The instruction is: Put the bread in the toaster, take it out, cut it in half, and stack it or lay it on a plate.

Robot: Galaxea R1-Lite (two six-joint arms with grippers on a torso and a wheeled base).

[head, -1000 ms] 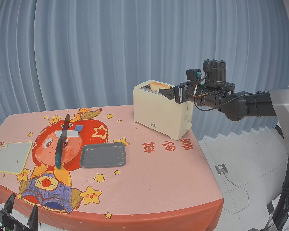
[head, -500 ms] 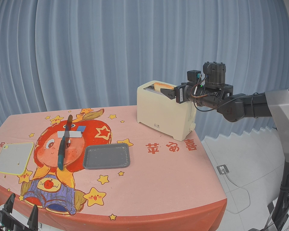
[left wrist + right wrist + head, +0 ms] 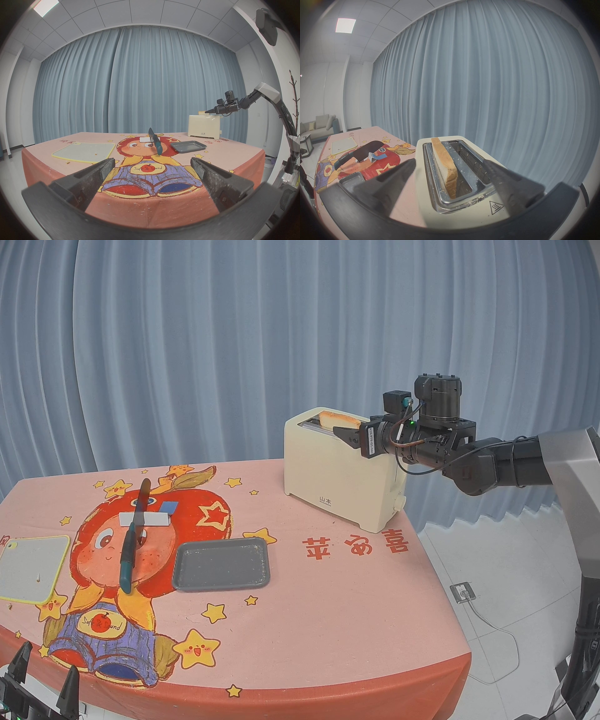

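The left tool [image 3: 44,687] hangs just off the near left edge of the pink tabletop [image 3: 350,627], its jaws wide apart and empty. Farther in lie the white cutting board with a yellow rim [image 3: 28,568], the teal-handled knife [image 3: 128,546] and the grey rectangular tray [image 3: 222,564]. They are well apart from the cream toaster [image 3: 337,480] at the far right edge. The bread slice [image 3: 340,420] stands upright in the toaster's slot. The right tool [image 3: 345,435] is at the toaster's top, wide open, gripping nothing.

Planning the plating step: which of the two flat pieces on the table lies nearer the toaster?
The dark grey tray, between knife and toaster; the yellow-rimmed white board lies beyond the knife.
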